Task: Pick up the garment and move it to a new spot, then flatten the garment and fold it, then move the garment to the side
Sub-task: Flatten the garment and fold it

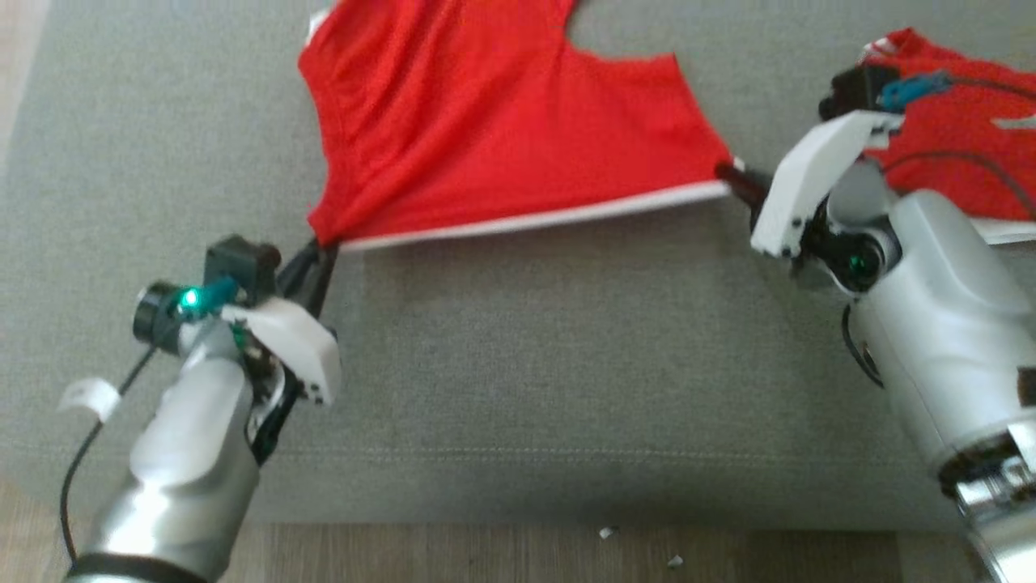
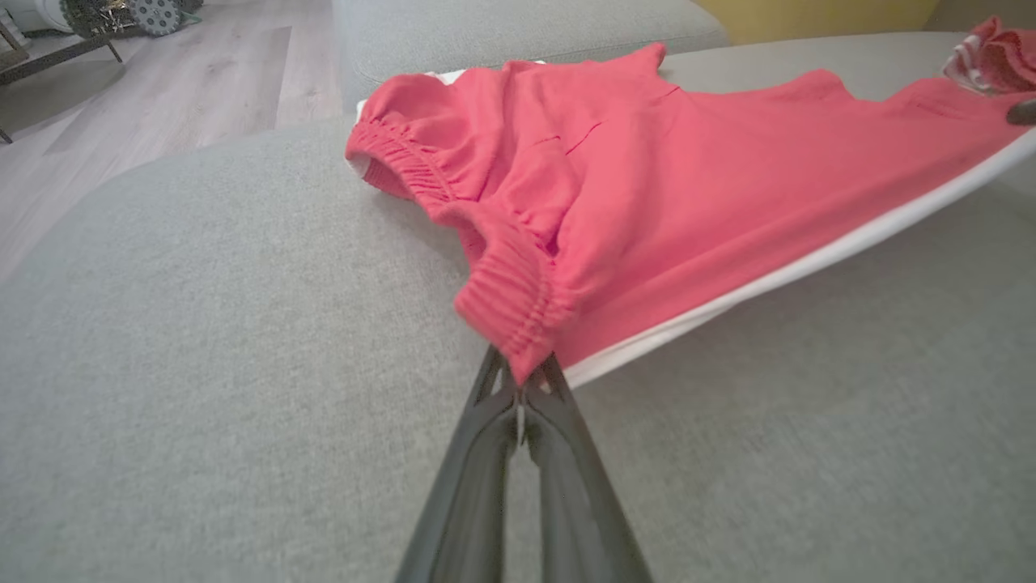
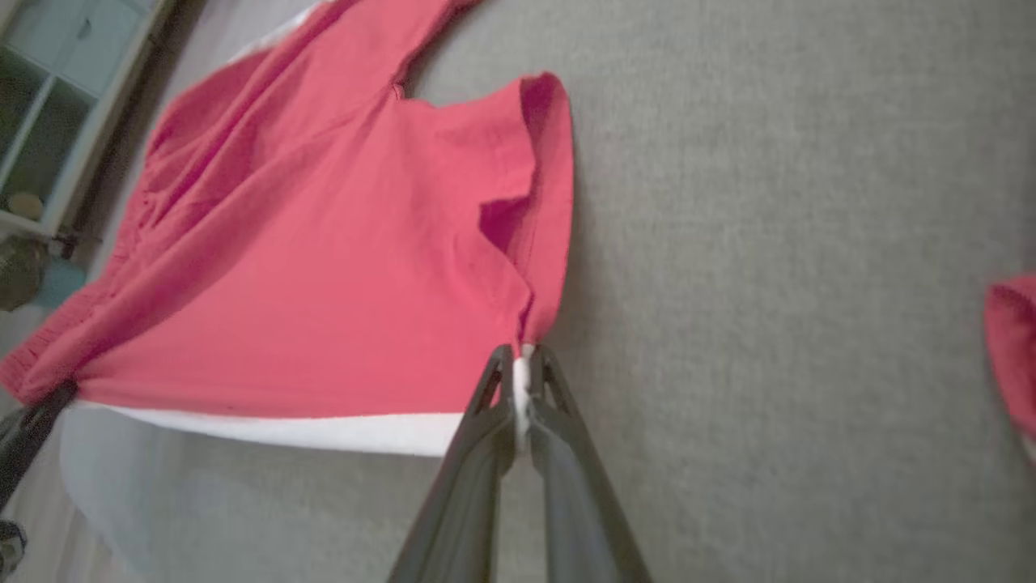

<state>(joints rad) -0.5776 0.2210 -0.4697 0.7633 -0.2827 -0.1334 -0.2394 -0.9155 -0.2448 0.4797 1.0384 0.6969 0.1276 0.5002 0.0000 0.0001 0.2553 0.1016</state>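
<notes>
**Spotter:** Your garment (image 1: pixel 486 138) lies spread on the grey cushion (image 1: pixel 518 389), toward 12 o'clock in the head view. Its white trim (image 1: pixel 550 217) is the near edge and runs straight from your left jaws to your right jaws.

**Second:** What do the left jaws have?

**Spotter:** They are pinched together on the elastic waistband (image 2: pixel 510 300) at the corner. In your left wrist view, the two dark fingers (image 2: pixel 469 486) meet at the tips with the gathered red cloth between them. From there the garment (image 2: pixel 688 202) fans out toward 1 and 2 o'clock.

**Second:** And the right?

**Spotter:** The right jaws are closed too, nipping the hem corner where the white trim ends. In your right wrist view, the fingers (image 3: pixel 461 486) come together on a sliver of white. From there the garment (image 3: pixel 324 283) spreads away toward 10 o'clock, and a fold of the leg opening stands up at 12.

**Second:** How do the two grips sit against the cloth overall?

**Spotter:** In the head view, the left grip is at the garment's 7 o'clock corner and the right grip is at its 4 o'clock corner. The trimmed edge looks taut between them, with shadow on the cushion beneath it.

**Second:** Anything else nearby?

**Spotter:** A second red garment (image 1: pixel 963 138) lies behind your right arm at 2 o'clock, well apart from the held one.
</notes>
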